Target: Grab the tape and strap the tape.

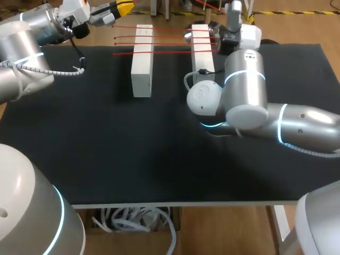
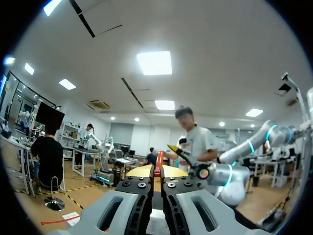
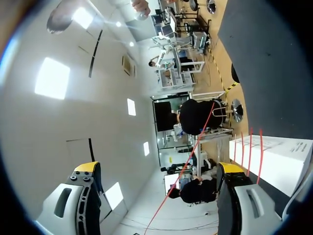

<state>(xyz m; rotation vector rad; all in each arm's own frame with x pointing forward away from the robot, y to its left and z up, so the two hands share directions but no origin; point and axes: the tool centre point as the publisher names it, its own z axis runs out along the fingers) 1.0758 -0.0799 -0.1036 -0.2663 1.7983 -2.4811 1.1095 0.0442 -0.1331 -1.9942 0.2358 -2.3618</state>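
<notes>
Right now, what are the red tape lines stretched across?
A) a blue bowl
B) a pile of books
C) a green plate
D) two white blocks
D: in the head view the red tape runs over the left white block and the right white block, which stand side by side on the black table.
</notes>
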